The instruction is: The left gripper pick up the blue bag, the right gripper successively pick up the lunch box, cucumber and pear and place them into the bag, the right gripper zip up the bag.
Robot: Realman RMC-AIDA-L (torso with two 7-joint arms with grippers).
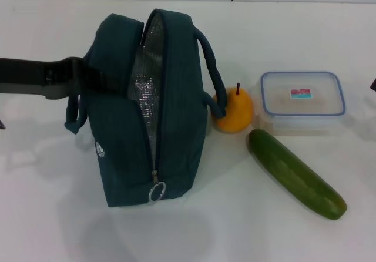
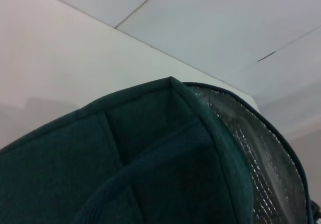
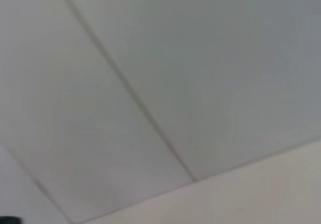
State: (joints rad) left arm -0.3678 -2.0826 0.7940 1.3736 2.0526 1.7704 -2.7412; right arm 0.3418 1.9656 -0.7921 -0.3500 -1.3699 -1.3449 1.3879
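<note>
The blue bag stands upright left of centre, its zipper open along the top so the silver lining shows, and the ring pull hangs at its near end. My left gripper reaches in from the left and is shut on the bag's left upper side by the handle; the lower part of the left wrist view is filled with the bag. The pear sits against the bag's right side. The lunch box lies right of the pear, and the cucumber lies diagonally in front of them. My right gripper is out of view.
Everything rests on a white table. A dark sliver shows at the right edge of the head view. The bag's right handle arches toward the pear. A white wall with seams runs behind the table.
</note>
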